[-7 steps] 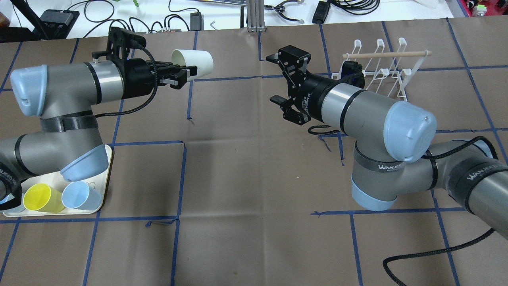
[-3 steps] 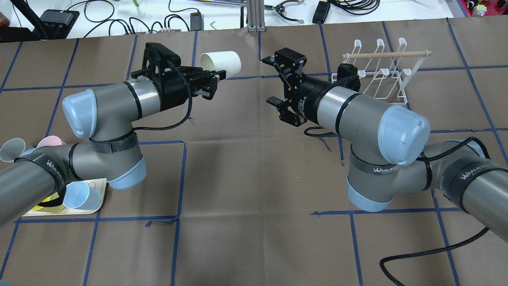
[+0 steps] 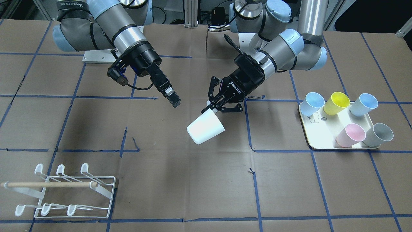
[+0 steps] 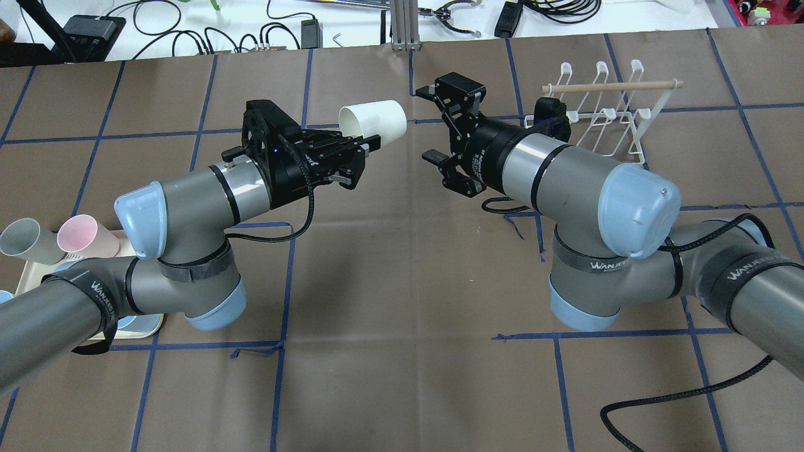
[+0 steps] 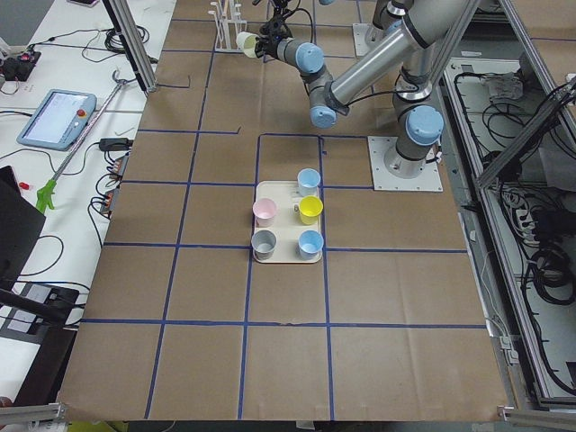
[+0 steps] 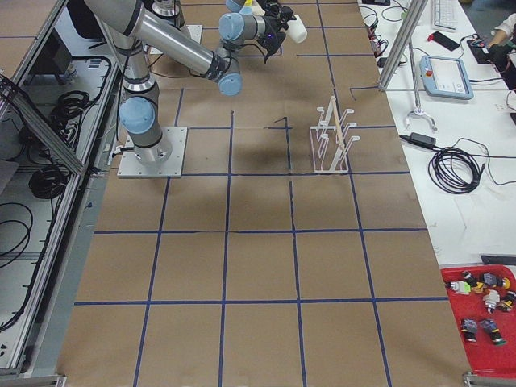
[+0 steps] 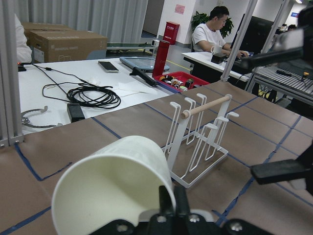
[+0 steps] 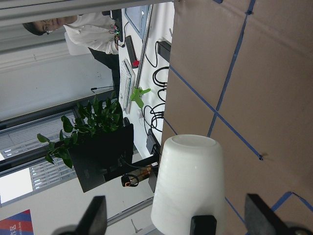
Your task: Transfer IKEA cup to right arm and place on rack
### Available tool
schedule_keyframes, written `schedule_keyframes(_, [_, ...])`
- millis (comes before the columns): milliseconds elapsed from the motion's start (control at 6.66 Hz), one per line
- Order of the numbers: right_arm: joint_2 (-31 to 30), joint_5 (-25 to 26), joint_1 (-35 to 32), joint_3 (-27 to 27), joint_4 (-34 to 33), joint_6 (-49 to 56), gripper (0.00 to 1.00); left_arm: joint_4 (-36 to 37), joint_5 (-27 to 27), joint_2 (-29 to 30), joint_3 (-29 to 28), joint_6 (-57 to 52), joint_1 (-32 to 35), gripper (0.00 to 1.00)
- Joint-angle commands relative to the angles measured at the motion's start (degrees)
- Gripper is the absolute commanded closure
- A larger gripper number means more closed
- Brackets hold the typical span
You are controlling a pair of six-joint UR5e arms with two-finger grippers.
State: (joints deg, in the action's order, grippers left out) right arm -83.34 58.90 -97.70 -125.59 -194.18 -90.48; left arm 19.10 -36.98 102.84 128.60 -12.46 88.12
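Observation:
The IKEA cup is white and lies on its side in the air over the far middle of the table. My left gripper is shut on its rim, with the cup's base pointing at the right arm. In the front view the cup hangs from the left gripper. My right gripper is open and empty, a short gap from the cup's base, facing it. In the right wrist view the cup stands between the open fingers. The white wire rack stands at the far right, behind the right wrist.
A cream tray on the robot's left holds several coloured cups: pale blue, yellow, pink and grey. It is partly hidden under the left arm in the overhead view. Cables and tools lie on the white bench beyond the table's far edge.
My left arm has carried the white cup to the right, close to the right gripper. The right gripper has stayed open and shifted only slightly.

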Motion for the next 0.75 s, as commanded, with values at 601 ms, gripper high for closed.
schedule_keyframes(601, [6.51,0.33,-1.00,4.73,-0.32,-0.14,0.01,1.91,1.12,-0.01,0.16,2.62,-0.14,1.00])
